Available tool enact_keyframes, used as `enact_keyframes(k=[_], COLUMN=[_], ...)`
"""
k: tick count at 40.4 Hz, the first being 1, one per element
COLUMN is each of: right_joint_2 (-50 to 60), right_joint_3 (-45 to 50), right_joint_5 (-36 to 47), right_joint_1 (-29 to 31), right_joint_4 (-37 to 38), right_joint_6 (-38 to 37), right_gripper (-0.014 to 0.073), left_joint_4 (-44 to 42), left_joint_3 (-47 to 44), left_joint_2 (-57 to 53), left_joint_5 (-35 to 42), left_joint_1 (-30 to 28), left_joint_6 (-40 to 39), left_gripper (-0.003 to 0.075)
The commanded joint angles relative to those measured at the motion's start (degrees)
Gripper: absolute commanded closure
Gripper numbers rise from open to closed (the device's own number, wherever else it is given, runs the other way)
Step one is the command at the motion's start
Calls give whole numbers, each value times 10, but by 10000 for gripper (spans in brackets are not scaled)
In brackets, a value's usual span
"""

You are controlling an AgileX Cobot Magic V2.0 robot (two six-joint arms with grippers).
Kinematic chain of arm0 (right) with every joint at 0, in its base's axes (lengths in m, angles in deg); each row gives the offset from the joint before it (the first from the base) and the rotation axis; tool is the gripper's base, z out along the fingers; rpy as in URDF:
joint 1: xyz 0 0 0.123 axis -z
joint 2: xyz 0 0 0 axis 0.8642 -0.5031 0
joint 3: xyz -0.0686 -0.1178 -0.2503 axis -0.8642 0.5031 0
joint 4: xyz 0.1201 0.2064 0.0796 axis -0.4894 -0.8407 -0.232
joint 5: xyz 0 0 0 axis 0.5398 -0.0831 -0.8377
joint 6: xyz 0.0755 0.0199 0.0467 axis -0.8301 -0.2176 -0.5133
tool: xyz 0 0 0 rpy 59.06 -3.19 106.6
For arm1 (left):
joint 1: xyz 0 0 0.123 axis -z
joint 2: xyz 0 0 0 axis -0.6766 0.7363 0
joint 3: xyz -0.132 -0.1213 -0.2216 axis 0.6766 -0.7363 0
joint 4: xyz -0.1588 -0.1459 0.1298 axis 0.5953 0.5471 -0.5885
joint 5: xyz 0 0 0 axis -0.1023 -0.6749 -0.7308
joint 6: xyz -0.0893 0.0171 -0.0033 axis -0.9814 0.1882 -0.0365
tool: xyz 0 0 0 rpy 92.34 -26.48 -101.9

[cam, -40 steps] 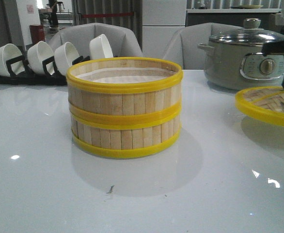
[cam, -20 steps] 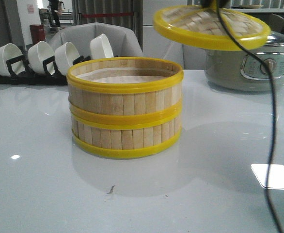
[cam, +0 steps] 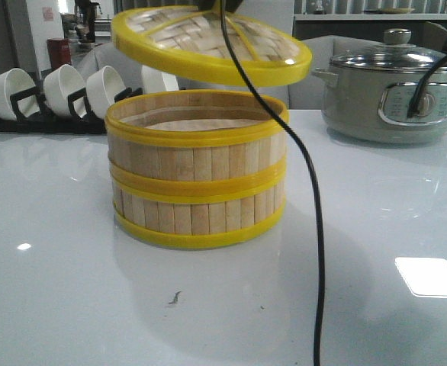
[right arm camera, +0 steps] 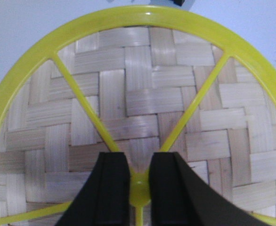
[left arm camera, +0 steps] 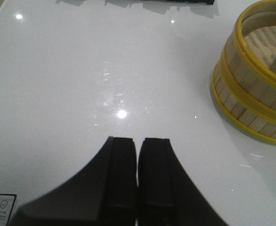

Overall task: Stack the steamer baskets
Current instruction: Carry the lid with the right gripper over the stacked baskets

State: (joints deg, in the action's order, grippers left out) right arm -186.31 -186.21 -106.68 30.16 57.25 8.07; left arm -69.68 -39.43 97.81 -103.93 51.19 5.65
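Two steamer baskets [cam: 197,171] stand stacked mid-table, pale slat walls with yellow hoops, white liner inside. They also show in the left wrist view [left arm camera: 255,75]. The woven yellow-rimmed lid [cam: 208,42] hangs tilted in the air just above the stack, a little to its right. My right gripper [right arm camera: 139,162] is shut on the lid's yellow centre knob [right arm camera: 139,181]; the lid [right arm camera: 138,94] fills that view. My left gripper [left arm camera: 138,141] is shut and empty, above bare table to the left of the stack.
A grey-green electric pot [cam: 387,88] with a glass lid stands at the back right. A black rack with several white bowls [cam: 63,88] is at the back left. A black cable [cam: 311,213] hangs down in front of the stack's right side.
The lid was lifted from the right side of the table and carried left; it now hovers over the stacked baskets. The stack has not moved.
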Motion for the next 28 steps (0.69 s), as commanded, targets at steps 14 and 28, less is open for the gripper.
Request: enact_keyframes(k=[14, 28], right_joint_2=[-8, -14], right_joint_3=[-27, -28], right_joint_5=[44, 62], right_joint_1=[-4, -18], right_joint_4=[5, 3], right_joint_6=[8, 10], right_gripper=[538, 538], left_joint_4=[-1, -1], left_joint_3=[17, 17], left_joint_2=[-1, -1], left_joint_5=[42, 42], left_joint_1=[4, 4], left_joint_6=[-7, -7], left_gripper=[625, 625])
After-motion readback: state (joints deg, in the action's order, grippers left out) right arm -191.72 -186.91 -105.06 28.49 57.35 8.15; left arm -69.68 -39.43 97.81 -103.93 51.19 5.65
